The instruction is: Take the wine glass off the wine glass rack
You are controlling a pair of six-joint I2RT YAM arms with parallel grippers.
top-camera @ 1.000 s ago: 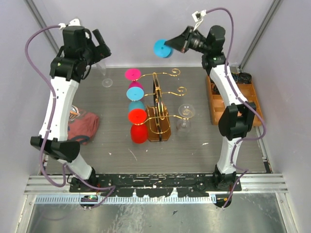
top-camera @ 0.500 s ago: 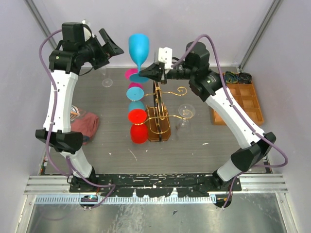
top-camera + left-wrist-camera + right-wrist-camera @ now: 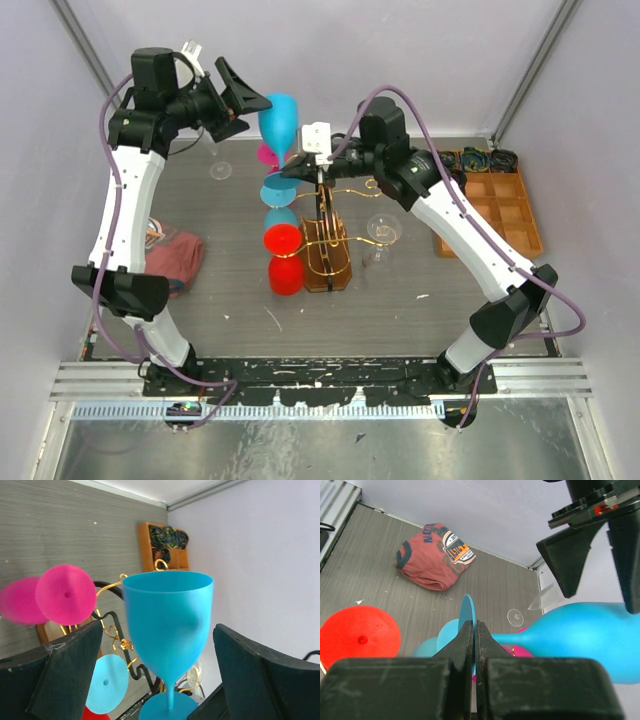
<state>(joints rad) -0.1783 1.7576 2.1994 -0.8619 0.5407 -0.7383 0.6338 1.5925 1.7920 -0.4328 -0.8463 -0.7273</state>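
Observation:
My right gripper (image 3: 292,168) is shut on the foot (image 3: 468,611) of a blue wine glass (image 3: 280,118) and holds it in the air above the left side of the gold wire rack (image 3: 326,226). In the right wrist view the gripper (image 3: 474,630) pinches the foot edge-on, with the bowl (image 3: 590,640) to the right. My left gripper (image 3: 243,100) is open. In the left wrist view its fingers (image 3: 65,680) stand just short of the blue bowl (image 3: 167,620) without touching it. Pink (image 3: 268,153), light blue (image 3: 276,190) and red (image 3: 283,240) glasses hang on the rack.
A clear glass (image 3: 380,235) hangs on the rack's right side, and another clear glass (image 3: 220,166) stands at the back left. A red cloth (image 3: 172,258) lies at the left. An orange-brown compartmented tray (image 3: 490,200) sits at the right.
My right gripper carried the blue glass from the back right leftward over the rack. My left gripper swung toward it, so the bowl now sits just ahead of its open fingers.

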